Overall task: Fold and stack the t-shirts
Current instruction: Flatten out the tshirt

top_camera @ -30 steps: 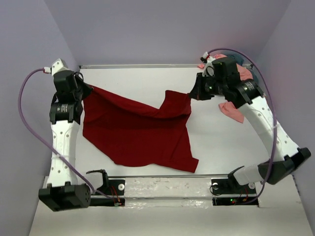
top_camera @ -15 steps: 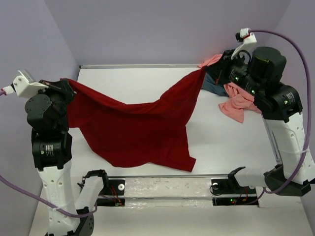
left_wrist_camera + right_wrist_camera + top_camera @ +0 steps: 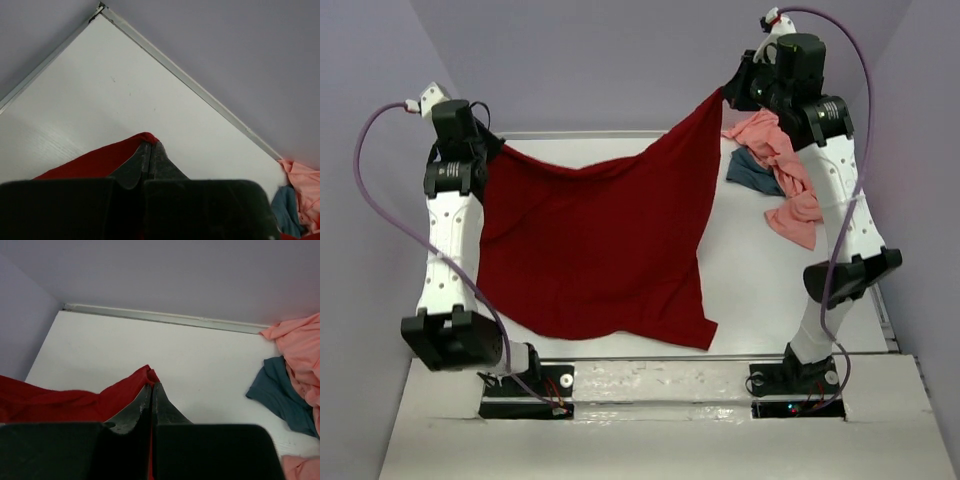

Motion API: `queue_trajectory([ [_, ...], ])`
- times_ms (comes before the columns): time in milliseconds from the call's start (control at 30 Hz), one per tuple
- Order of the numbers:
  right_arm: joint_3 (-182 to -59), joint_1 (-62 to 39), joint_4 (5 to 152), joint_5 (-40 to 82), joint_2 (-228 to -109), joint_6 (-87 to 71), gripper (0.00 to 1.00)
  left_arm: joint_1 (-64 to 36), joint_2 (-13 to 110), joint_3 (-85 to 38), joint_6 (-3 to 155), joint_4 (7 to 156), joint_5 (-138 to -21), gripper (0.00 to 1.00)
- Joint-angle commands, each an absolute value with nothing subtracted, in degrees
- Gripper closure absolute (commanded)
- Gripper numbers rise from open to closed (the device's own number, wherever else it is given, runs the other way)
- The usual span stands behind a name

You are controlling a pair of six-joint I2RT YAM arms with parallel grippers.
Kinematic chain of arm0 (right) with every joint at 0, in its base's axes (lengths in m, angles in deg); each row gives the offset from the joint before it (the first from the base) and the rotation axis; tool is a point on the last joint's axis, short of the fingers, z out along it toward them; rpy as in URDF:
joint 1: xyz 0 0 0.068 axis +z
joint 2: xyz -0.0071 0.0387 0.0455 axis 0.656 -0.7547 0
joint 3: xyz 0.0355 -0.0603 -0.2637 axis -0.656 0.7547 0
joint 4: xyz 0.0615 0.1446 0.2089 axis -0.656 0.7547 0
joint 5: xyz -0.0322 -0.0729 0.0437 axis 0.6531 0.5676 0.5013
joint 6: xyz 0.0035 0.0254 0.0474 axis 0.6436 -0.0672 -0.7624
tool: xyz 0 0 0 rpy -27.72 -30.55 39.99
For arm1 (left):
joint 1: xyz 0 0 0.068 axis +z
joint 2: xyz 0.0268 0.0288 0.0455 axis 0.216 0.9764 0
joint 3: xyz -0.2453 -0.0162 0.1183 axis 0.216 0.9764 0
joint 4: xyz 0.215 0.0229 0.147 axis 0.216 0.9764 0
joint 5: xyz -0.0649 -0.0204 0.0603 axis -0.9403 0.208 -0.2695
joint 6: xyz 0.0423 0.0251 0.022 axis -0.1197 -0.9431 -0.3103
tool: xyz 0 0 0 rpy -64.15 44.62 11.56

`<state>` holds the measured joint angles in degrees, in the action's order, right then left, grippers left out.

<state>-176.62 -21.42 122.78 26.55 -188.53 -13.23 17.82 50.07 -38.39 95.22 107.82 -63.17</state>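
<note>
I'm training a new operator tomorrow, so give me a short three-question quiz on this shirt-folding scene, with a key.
1. True or false: the left end effector and the right end effector are each shut on a corner of the dark red t-shirt.
2. Which garment lies partly under the salmon pink t-shirt at the far right? A) slate blue-grey t-shirt B) white towel C) green jacket
3. Fill in: while its top corners are held up, the dark red t-shirt's lower edge rests on the ____.

Key: 1 true; 2 A; 3 table.
</note>
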Motion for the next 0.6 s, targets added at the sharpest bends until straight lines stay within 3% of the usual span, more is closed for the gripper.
queue_trajectory([
  [0, -187.43, -27.54, 117.91, 19.98, -195.13, -18.03, 1.00, 18.01, 56.33, -50.09, 94.25, 105.87, -64.26, 1.00],
  [233, -195.28, -29.75, 111.07, 10.48, -199.05, -21.19, 1.00, 18.01, 68.30, -59.34, 95.48, 109.93, -67.32, 1.00],
  [567, -177.09, -29.75, 103.05, -5.78, -181.56, -27.70, 1.00, 17.92, 63.22, -48.21, 98.38, 109.94, -77.26, 1.00],
])
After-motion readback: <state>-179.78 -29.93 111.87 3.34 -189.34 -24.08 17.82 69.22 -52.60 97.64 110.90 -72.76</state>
